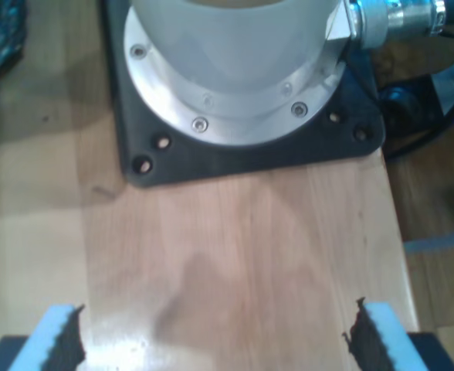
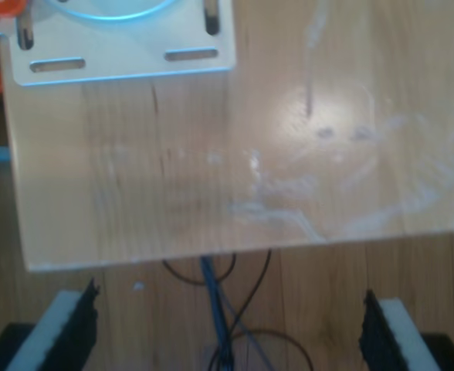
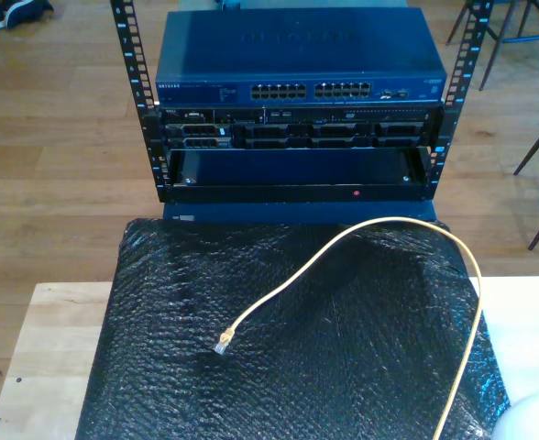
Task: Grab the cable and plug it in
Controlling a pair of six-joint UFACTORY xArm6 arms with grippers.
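The cable [image 3: 370, 225] is thin and pale yellow. It lies in a loop on a black bubble-wrap mat [image 3: 288, 367] in the exterior view, and its clear clip connector [image 3: 222, 346] rests near the mat's middle. The cable's other end runs off the bottom edge towards the exterior view's right. My first gripper [image 1: 215, 336] is open over bare wood, with nothing between its blue-backed fingers [image 1: 61, 340]. My second gripper [image 2: 228, 325] is open too, at the edge of a wooden tabletop [image 2: 211, 178], and holds nothing.
Behind the mat, a rack [image 3: 132, 101] holds a dark blue network switch [image 3: 297, 55] with a row of ports [image 3: 311, 91]. A round arm base on a black plate [image 1: 250, 147] faces my first gripper. A metal plate [image 2: 127, 54] lies on the tabletop, and thin wires [image 2: 219, 309] cross the floor below.
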